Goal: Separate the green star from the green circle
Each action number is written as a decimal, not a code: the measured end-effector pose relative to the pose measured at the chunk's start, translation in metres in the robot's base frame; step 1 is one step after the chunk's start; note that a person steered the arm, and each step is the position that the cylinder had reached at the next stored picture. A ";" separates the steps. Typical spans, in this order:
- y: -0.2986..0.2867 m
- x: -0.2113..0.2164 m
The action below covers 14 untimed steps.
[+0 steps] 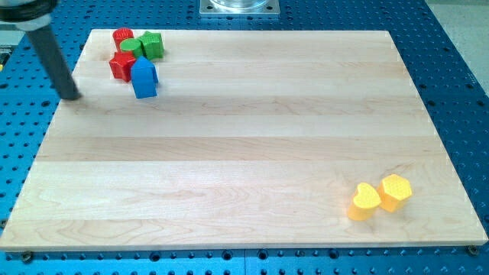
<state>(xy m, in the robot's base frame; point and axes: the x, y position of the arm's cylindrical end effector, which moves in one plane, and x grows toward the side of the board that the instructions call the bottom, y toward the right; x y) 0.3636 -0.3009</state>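
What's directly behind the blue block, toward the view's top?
Behind the blue block sits the green circle, with the green star at its right and two red blocks left. Their touching edges are hidden. My tip is apart, left.

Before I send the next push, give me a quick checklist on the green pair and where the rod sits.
1. Tip located: ok. My tip is moving at the board's left edge, left of the cluster.
2. Green star and green circle found: ok, at the view's top left.
3. Already separated: not ok, they sit touching.
4. Clear lane to the greens: not ok. The red block and blue block lie between my tip and them; another red block crowds the top.
5. Room to push the star right: ok.
6. Yellow blocks out of the way: ok, at the bottom right.
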 end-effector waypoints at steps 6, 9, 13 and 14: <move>0.064 -0.163; 0.097 -0.153; 0.243 -0.115; 0.186 -0.114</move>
<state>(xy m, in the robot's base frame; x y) 0.2499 -0.1153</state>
